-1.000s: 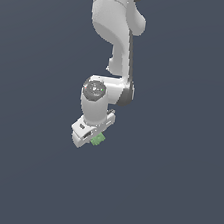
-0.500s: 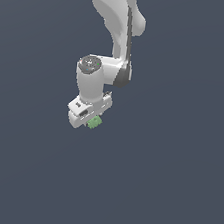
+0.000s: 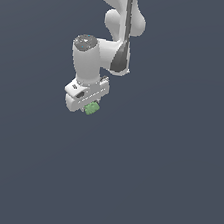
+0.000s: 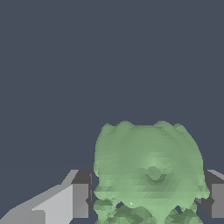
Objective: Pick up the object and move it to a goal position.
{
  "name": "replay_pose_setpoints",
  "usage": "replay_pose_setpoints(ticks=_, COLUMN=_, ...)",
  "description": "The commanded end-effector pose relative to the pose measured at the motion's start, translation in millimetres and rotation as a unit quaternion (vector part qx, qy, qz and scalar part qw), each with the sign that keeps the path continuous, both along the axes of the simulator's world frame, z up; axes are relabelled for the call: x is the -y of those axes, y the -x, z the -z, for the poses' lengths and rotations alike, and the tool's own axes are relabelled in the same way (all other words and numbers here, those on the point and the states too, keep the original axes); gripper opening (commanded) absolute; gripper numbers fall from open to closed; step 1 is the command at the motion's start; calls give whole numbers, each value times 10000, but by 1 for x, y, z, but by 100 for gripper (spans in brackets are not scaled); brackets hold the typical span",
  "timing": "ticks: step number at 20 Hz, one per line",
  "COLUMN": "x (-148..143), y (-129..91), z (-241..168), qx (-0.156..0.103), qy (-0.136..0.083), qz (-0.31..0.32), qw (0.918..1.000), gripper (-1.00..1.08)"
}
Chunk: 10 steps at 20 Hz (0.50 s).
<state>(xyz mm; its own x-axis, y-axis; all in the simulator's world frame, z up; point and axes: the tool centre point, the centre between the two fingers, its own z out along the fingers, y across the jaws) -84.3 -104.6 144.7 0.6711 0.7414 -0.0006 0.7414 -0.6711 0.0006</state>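
Note:
The object (image 3: 90, 108) is a tiny light-green blocky piece held under the white arm's hand in the exterior view. My gripper (image 3: 88, 106) is shut on it, well above the dark floor. In the wrist view the object (image 4: 148, 168) fills the space between the two dark finger pads (image 4: 81, 192), which press on its two sides. Its surface looks bumpy and ridged. No goal marker shows in either view.
The white arm (image 3: 117, 14) comes down from the exterior view's top. Everything else is plain dark grey-blue ground (image 3: 164, 182) with no other objects in view.
The gripper, with the green object in it, has risen and moved toward the exterior view's left. The wrist has turned somewhat. The grasp has stayed shut.

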Motion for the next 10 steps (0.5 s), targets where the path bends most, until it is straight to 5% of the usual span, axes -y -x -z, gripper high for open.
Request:
replay_pose_setpoints(ticks=1, x=3, y=8, z=-6, qx=-1, qy=-2, qz=-2, qw=10000, gripper=-100)
replay_pose_setpoints(ticks=10, x=8, y=17, z=-15, qx=0, qy=-4, qz=-3, qw=10000, gripper=-100)
